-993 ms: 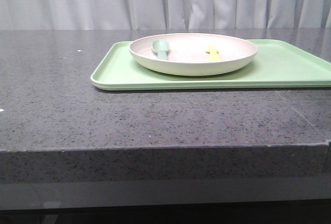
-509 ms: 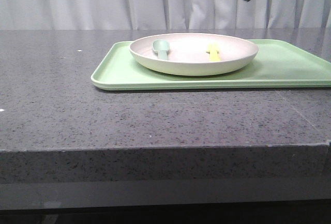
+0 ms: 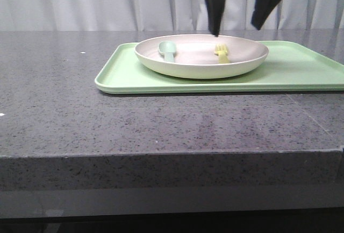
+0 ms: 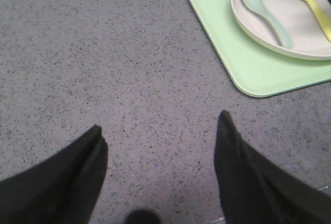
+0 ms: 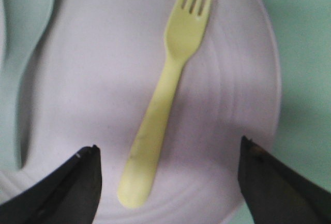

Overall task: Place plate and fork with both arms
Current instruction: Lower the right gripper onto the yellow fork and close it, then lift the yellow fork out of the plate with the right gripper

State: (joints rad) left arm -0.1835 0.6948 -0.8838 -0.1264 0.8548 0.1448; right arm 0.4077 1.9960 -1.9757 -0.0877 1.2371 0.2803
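Now, fork [image 5: 168, 94] lies flat inside plate [image 3: 183, 67], beside spoon [image 3: 167, 51]; plate sits on green tray [image 3: 123, 74] on table [image 3: 64, 114]; right end effector [image 3: 240, 26] hangs over fork, spread wide, holding nothing; left end effector [image 4: 160, 146] hovers over bare table near tray, also wide, empty; you've lifted nothing yet, by my read: both fork and plate left to place.

plate [image 3: 201, 66] on tray [image 3: 301, 69], fork [image 3: 222, 54] right of spoon [image 3: 167, 50] inside
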